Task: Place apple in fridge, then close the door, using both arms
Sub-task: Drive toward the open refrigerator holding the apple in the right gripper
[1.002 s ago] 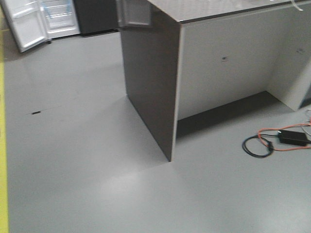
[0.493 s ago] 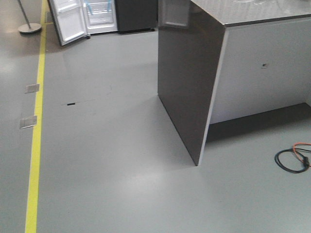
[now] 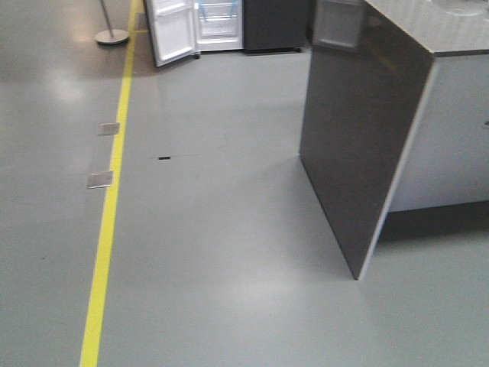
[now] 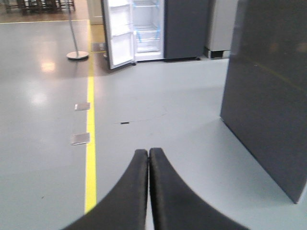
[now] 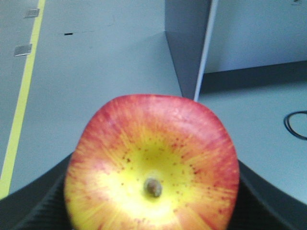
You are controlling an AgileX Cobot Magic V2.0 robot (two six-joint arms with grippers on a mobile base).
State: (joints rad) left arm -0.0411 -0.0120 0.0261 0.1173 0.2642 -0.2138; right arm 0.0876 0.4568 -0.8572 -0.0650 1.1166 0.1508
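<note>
Red-and-yellow apple (image 5: 152, 167) is gripped between our right fingers (image 5: 268, 203), so we judge this the carrying step: the fridge (image 4: 148, 26) stands well off across the floor (image 4: 158, 96), door (image 4: 120, 36) open. Next we must close in and reach a shelf; our left fingers (image 4: 132, 191) are pressed together, empty, aimed roughly toward the fridge.

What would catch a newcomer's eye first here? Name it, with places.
The red and yellow apple fills the right wrist view, clamped in the right gripper. Far across the grey floor, the fridge stands bright white inside with its door swung open, and a yellow floor line runs toward it. The dark-sided counter looms on the right of the front view.
</note>
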